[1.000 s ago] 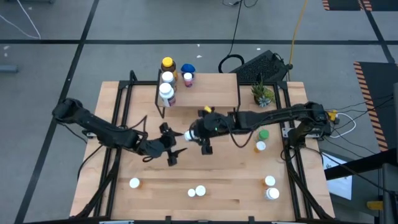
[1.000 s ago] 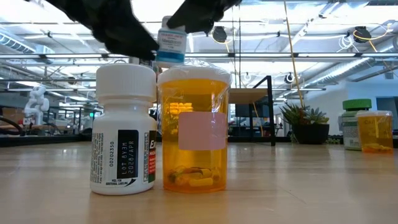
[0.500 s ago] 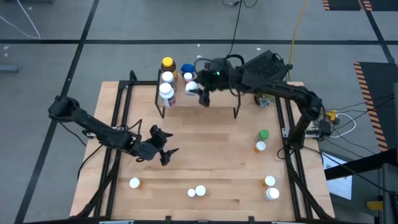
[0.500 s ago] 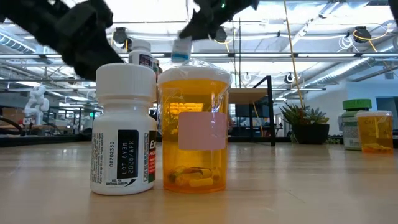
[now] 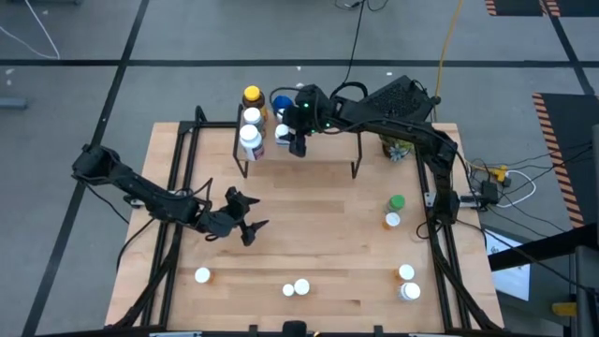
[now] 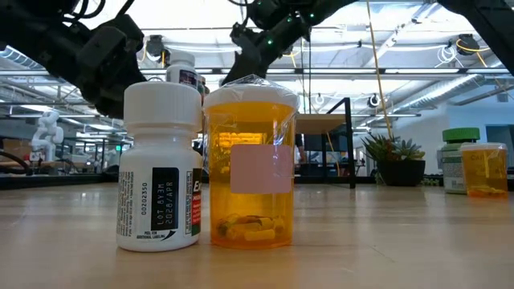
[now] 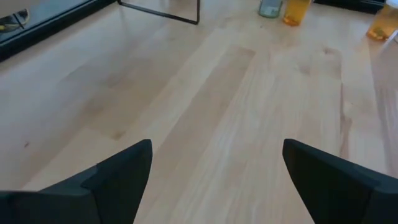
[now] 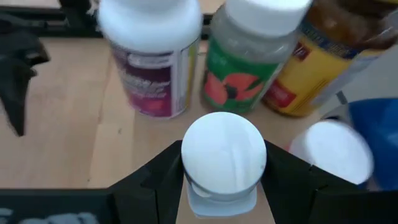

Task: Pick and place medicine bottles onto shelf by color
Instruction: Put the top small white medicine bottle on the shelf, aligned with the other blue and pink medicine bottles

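The right gripper [image 5: 298, 142] has swung from table centre up to the shelf [image 5: 328, 131] at twelve o'clock, fingers clamped on a white-capped bottle [image 8: 222, 155]. It now hangs beside the bottles already there [image 5: 250, 120], probably not yet set down. The left gripper [image 5: 245, 230] has drawn back toward nine o'clock, spread wide and empty, so placement looks imminent.

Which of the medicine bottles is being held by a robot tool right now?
The small white-capped bottle over the wooden shelf, clamped in the right tool; every other bottle stands free.
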Robot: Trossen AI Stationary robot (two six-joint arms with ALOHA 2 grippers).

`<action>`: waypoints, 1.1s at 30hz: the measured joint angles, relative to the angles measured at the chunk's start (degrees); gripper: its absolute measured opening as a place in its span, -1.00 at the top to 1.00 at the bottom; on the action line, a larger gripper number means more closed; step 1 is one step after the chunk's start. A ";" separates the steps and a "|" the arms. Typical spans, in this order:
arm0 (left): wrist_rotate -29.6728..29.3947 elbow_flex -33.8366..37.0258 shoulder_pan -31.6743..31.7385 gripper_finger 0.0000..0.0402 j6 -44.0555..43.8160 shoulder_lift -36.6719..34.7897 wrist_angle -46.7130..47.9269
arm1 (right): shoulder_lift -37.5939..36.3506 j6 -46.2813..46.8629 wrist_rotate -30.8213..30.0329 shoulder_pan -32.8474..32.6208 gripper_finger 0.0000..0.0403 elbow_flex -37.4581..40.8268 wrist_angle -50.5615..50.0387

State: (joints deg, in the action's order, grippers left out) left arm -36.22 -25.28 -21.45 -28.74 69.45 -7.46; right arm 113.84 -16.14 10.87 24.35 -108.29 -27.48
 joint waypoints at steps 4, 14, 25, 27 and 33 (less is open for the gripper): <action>0.06 0.00 0.19 -0.82 0.94 0.00 -0.18 | 0.33 0.06 0.61 0.56 0.12 0.16 0.60; 0.12 0.00 0.17 -0.82 0.48 0.00 -0.16 | 0.24 0.43 1.38 0.84 -0.01 0.18 2.50; 0.12 0.00 0.17 -0.82 0.00 0.00 -0.16 | 0.24 0.30 1.30 0.84 -0.13 0.18 2.44; 0.12 0.00 0.17 -0.82 -0.07 0.00 -0.13 | 0.17 0.26 1.19 0.70 -0.13 0.19 2.43; 0.54 0.00 -0.11 -0.82 0.21 -1.80 1.03 | -3.92 0.16 0.94 -1.03 -0.13 0.29 0.40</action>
State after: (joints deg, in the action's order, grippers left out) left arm -35.68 -25.28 -21.56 -28.54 67.65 -6.43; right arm 109.92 -15.97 11.81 23.32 -108.01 -27.07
